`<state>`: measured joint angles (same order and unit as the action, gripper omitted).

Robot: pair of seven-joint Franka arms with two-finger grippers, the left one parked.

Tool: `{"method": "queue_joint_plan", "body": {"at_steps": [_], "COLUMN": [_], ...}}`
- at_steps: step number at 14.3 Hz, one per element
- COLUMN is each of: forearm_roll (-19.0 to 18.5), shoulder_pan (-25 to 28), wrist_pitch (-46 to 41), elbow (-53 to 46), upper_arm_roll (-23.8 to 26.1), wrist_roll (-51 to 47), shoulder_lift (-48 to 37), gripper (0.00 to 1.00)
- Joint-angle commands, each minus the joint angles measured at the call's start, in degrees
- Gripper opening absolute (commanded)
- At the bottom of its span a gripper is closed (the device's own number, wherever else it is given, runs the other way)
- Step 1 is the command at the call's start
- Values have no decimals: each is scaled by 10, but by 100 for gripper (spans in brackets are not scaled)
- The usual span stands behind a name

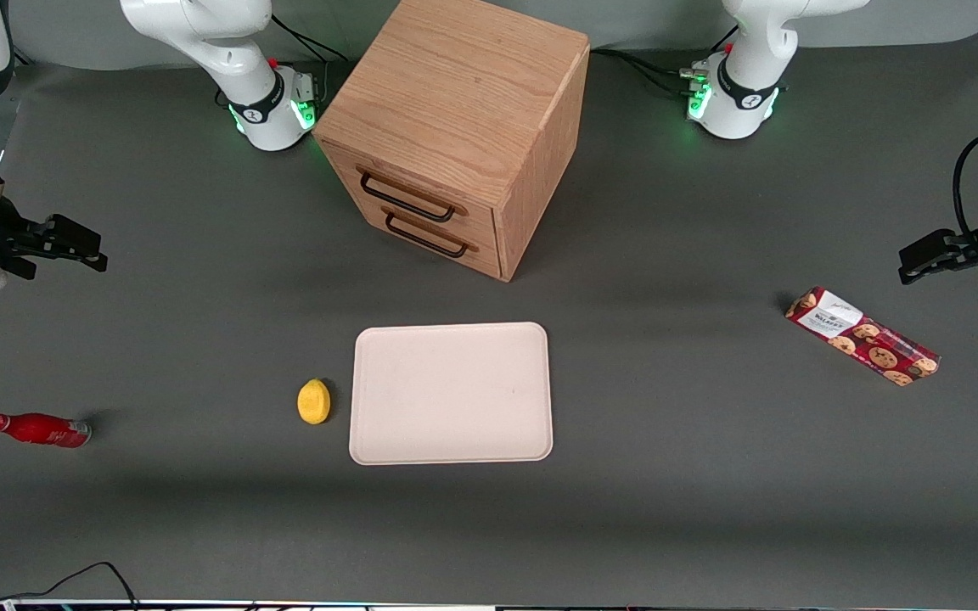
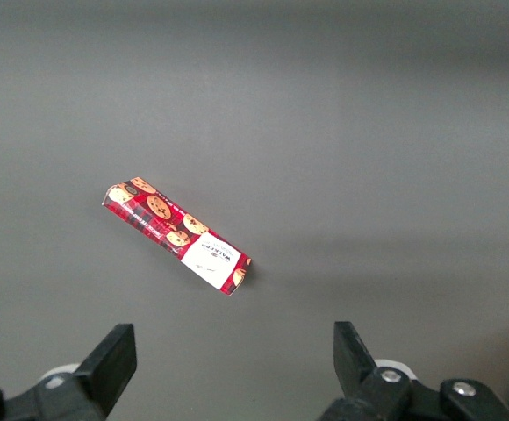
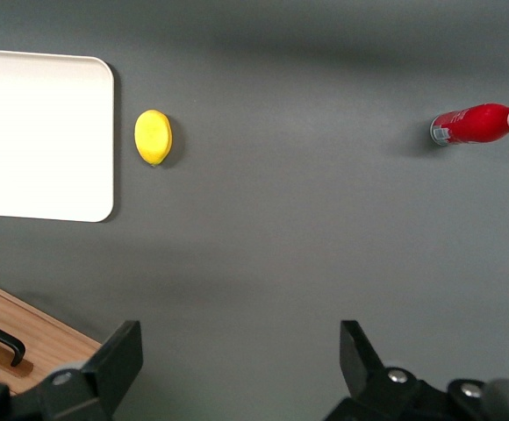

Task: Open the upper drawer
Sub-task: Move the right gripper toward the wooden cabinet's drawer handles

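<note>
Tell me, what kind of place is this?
Probably a robotics lab test bench: a grey-matted table with a small oak cabinet, its upper drawer shut, plus scattered props like a lemon and tray. The working arm's gripper hovers open, off toward its end.

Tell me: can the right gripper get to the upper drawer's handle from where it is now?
Probably yes. The gripper hangs open over bare mat toward the working arm's end, and nothing lies between it and the upper drawer.

A yellow lemon (image 1: pixel 314 401) sits just beside a white tray (image 1: pixel 452 393), with a red bottle (image 1: pixel 37 429) and a cookie box (image 1: pixel 862 336) far off.
</note>
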<state>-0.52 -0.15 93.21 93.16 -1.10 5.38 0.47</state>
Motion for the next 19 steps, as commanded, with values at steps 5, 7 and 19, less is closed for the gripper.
{"method": "queue_joint_plan", "body": {"at_steps": [5,7,19], "forearm_roll": [31,32,32], "shoulder_pan": [6,8,96], "wrist_pitch": [-10,-10,-45], "elbow": [-18,-18,-30], "upper_arm_roll": [-14,-18,-18], "wrist_roll": [-6,-6,-12], "shoulder_lift": [9,13,10], "gripper": [100,100,100]}}
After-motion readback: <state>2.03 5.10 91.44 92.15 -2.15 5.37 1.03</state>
